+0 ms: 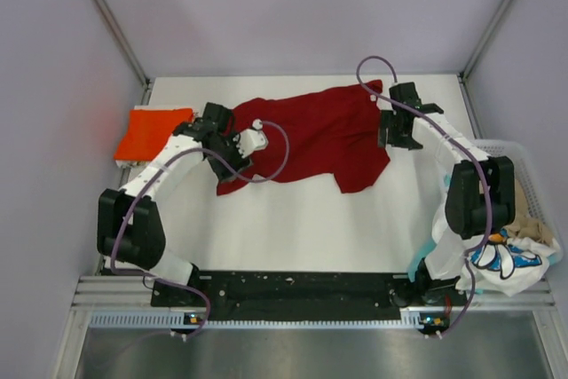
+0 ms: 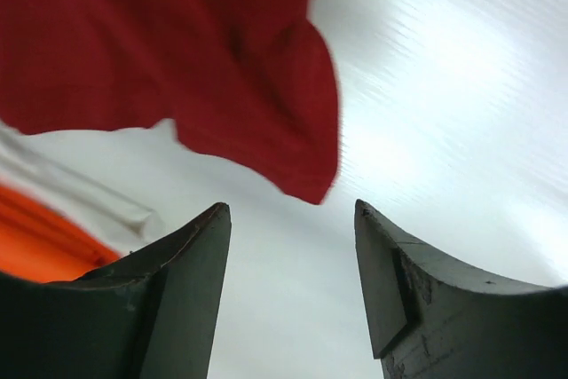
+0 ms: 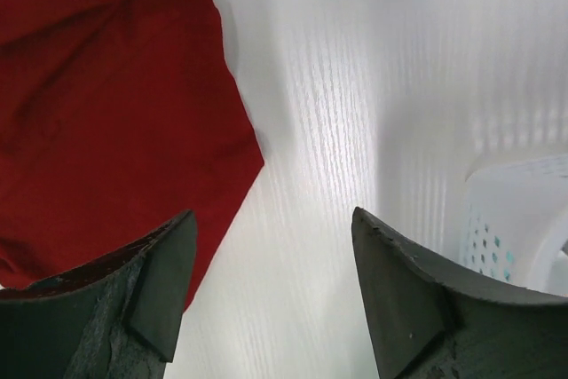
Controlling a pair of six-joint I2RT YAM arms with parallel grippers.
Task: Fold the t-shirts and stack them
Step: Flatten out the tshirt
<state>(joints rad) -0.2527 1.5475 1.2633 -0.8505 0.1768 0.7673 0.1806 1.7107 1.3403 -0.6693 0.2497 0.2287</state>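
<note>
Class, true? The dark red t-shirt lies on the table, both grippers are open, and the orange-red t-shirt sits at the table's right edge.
No: the orange-red t-shirt sits at the table's left edge, per the top external view. The dark red t-shirt lies on it; left gripper and right gripper are open.

spread t-shirt [image 1: 311, 135]: dark red | side t-shirt [image 1: 153, 130]: orange-red | basket [image 1: 529, 185]: white lattice | printed t-shirt [image 1: 510, 259]: white, blue

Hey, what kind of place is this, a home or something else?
Likely a robot lab booth: plain walls and metal posts enclose a white table, two robot arms are bolted at its edge.
</note>
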